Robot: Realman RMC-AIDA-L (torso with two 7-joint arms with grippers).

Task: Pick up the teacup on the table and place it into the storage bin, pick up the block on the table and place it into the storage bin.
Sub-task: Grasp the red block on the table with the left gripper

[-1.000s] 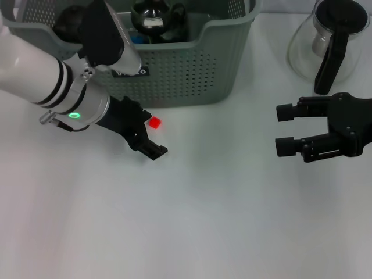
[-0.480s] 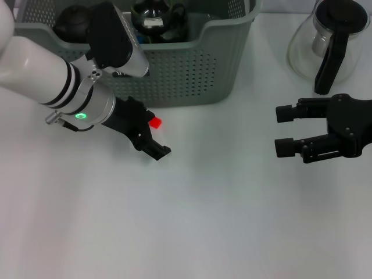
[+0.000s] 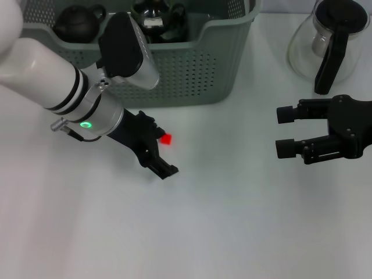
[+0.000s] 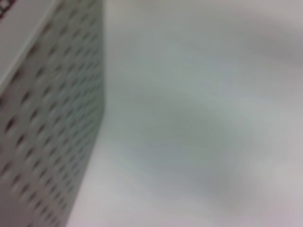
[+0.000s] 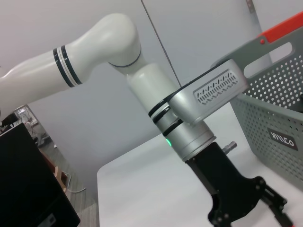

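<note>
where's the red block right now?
In the head view the red block is left of centre, at the left gripper, in front of the storage bin.

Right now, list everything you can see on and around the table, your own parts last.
storage bin: one, grey-green, perforated walls, far side of the table on the robot's left.
teapot: one, dark, inside the bin at its left end.
dark round item: one, black with a label, inside the bin; what it is cannot be told.
block: one, red, in front of the bin, at the left claw.
glass jug: one, clear with black handle and lid, far right of the table.
table: one, white.
left claw: one, black, low in front of the bin at the block.
right claw: one, black, open, at the right, holding nothing.
</note>
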